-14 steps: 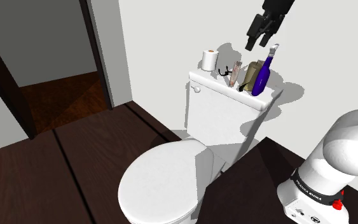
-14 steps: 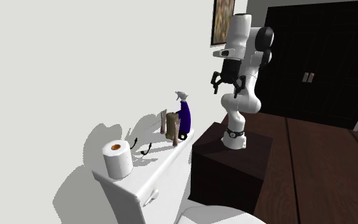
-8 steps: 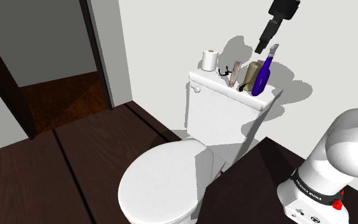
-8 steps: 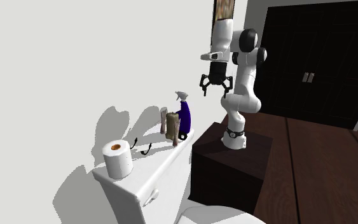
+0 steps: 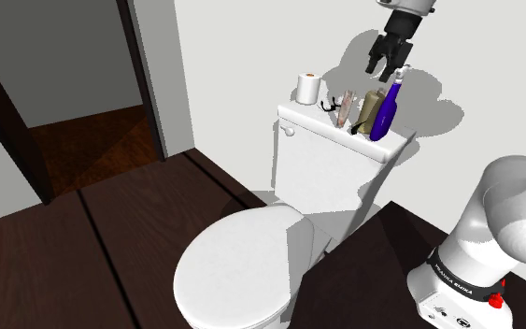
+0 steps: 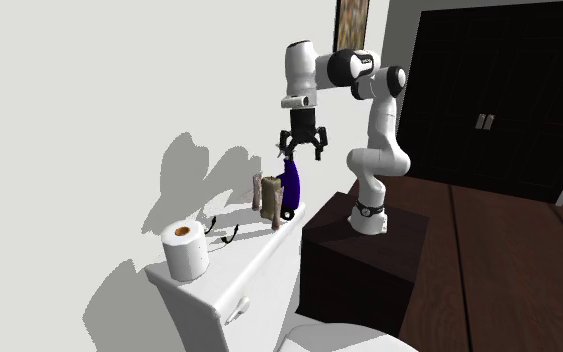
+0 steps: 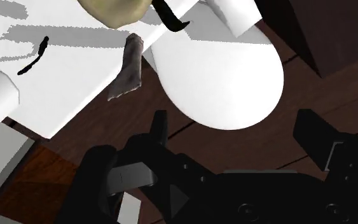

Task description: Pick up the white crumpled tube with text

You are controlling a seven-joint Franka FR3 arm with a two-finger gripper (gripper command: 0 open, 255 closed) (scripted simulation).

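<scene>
The crumpled tube [image 5: 347, 109] looks pinkish-brown and stands upright on the white toilet tank [image 5: 317, 150], between a small black clip [image 5: 327, 106] and an olive bottle [image 5: 371, 110]. My gripper [image 5: 387, 64] hangs open above the tank, over the olive bottle and the blue spray bottle [image 5: 386, 110]. In the second exterior view the gripper [image 6: 300, 150] is just above the blue spray bottle [image 6: 289, 188]. In the wrist view the tube [image 7: 126, 67] is ahead of the open gripper [image 7: 234, 133] and off to one side, with nothing between the fingers.
A toilet paper roll [image 5: 308, 88] stands at the tank's far end. The toilet's closed lid [image 5: 242, 266] lies below the tank. The wall is right behind the bottles. A dark cabinet [image 6: 359, 265] carries my stand beside the toilet.
The arm has swung toward the wall. The gripper has moved from out over the stand's side to above the bottles on the tank, a little lower, still open.
</scene>
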